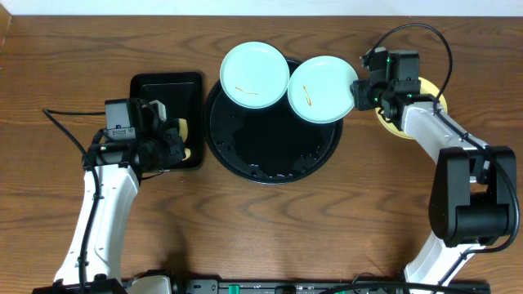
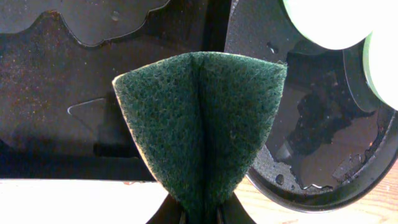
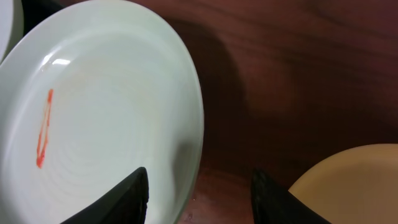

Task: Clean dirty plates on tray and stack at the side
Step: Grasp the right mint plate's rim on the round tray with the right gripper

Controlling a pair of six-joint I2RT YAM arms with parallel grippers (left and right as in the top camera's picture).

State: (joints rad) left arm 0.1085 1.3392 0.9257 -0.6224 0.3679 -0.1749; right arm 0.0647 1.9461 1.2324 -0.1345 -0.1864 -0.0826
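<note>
Left fingers (image 2: pixel 163 216) pinch a folded dark-green scouring pad (image 2: pixel 199 130), ready left of the round glossy black tray (image 1: pixel 245 155). Right fingers (image 3: pixel 127 196), spread, straddle the rim of the smeared mint-green plate (image 3: pixel 106 124) on the tray's right, likely to steady it.

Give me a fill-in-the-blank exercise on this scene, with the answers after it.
The left gripper is shut on a scouring pad coloured ___. The mint-green plates resting on the round black tray number ___. The plate on the table beside the right gripper is pale ___.
Missing words: green; two; yellow.
</note>
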